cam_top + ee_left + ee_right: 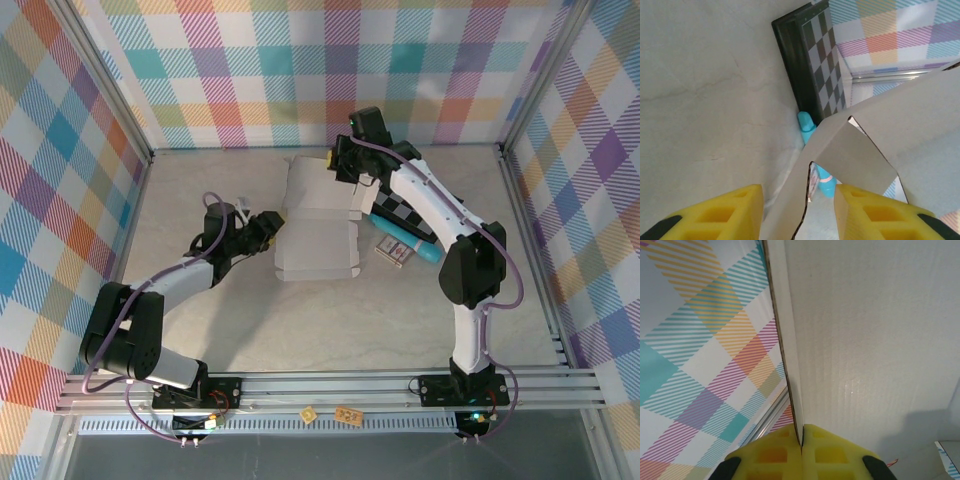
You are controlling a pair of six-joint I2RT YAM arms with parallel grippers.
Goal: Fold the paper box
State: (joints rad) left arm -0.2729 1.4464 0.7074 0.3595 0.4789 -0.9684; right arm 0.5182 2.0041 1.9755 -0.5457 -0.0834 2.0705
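Mid-fold, judging by the paper box at the centre of the top view, partly raised off the table, with the checkered board just to its right. Clamps the right gripper fully shut on the thin edge of an upright panel, near the top centre. Holds the left gripper part open at the box's left edge, with a side flap between the yellow fingers, ungripped. Calls next, probably, for closing on that flap or pushing it inward against the pinned panel.
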